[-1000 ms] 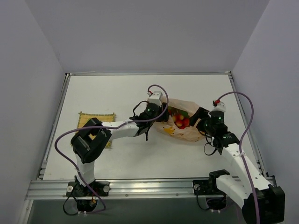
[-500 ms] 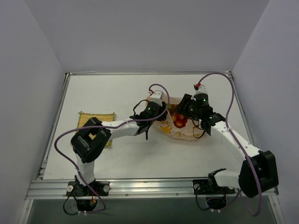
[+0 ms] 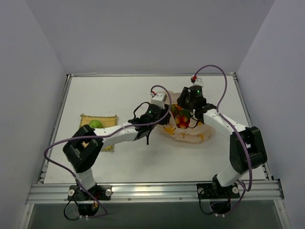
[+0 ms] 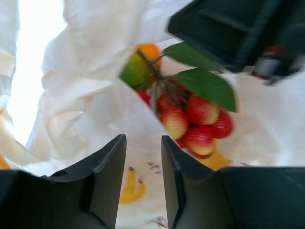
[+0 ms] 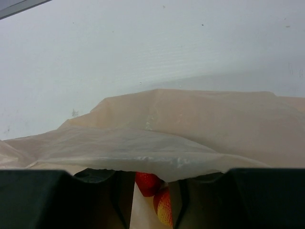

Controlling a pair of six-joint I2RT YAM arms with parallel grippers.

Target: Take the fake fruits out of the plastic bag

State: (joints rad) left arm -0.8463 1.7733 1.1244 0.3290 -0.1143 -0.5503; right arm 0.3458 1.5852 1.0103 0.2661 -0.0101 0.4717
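Note:
The peach plastic bag [image 3: 200, 136] with banana prints lies mid-table, its mouth facing left. My left gripper [image 3: 163, 119] sits at the mouth's left rim, and in the left wrist view its jaws [image 4: 144, 140] are part open, with bag film showing between them. Inside lie a red berry bunch [image 4: 200, 119] with green leaves and an orange-green mango-like fruit [image 4: 138, 67]. My right gripper [image 3: 183, 114] reaches down into the mouth. Bag film [image 5: 190, 129] drapes over its fingers, and the berries [image 5: 151, 183] show between them, lying beyond their tips. A yellow-green fruit [image 3: 95, 123] rests on the mat.
A square yellow woven mat [image 3: 108, 119] lies at the left of the white table [image 3: 119, 90], partly under my left arm. Grey walls close in the back and both sides. A metal rail [image 3: 152, 191] runs along the near edge.
My right arm swung from the bag's right side to over its mouth, and its jaws narrowed clear of the berries. My left jaws narrowed on the bag rim. The left elbow shifted, uncovering the fruit on the mat.

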